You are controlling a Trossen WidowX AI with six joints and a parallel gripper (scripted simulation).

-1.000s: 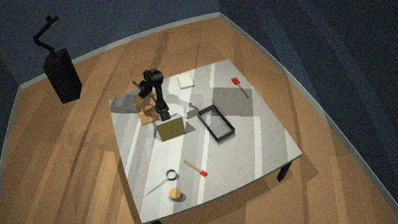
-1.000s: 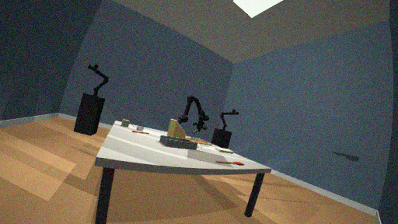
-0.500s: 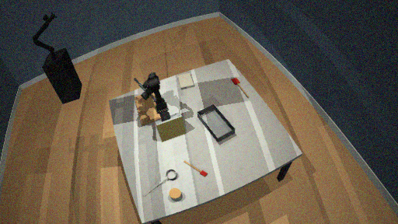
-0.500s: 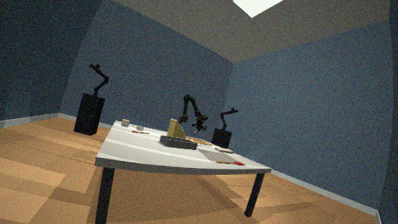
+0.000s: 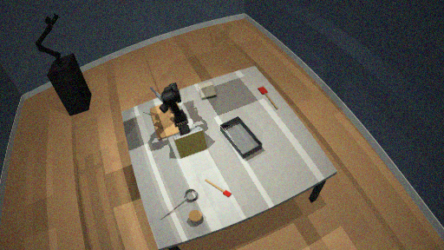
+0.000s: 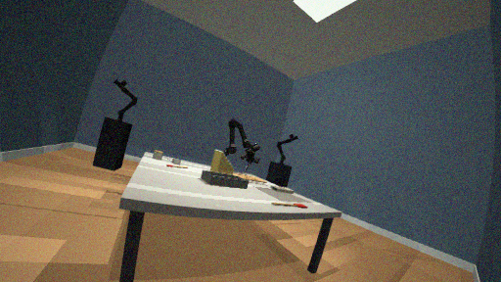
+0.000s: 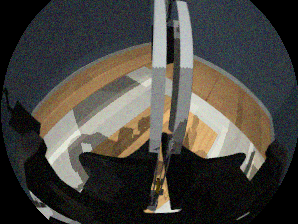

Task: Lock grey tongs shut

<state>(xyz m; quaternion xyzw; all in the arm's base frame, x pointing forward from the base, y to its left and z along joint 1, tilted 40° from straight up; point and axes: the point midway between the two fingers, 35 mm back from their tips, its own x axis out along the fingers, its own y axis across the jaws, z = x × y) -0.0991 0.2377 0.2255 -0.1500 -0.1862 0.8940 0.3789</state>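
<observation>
In the top view my arm [image 5: 170, 93] [image 6: 235, 131] reaches over the wooden board [image 5: 159, 123] [image 6: 255, 178] [image 7: 132, 134], left of the upright olive panel [image 5: 191, 144] [image 6: 218, 162]; from the exterior it rises behind that panel, bends over at the top and comes down to the right, my pincer [image 5: 165, 105] [image 6: 250, 159] [image 7: 160, 135] above the counter [image 5: 234, 191] [image 6: 186, 196] [image 7: 95, 117]. The top view lets me see into the roasting tin [image 5: 232, 142] [image 6: 222, 180], while the exterior shows mostly its side; the wrist view alone shows both tong arms clearly. I have my pincer clamped on the grey tongs [image 5: 156, 92] [image 7: 158, 90], held up over the board, out of the tin. Their two long arms run nearly side by side, a narrow gap between; I cannot tell whether they are locked.
</observation>
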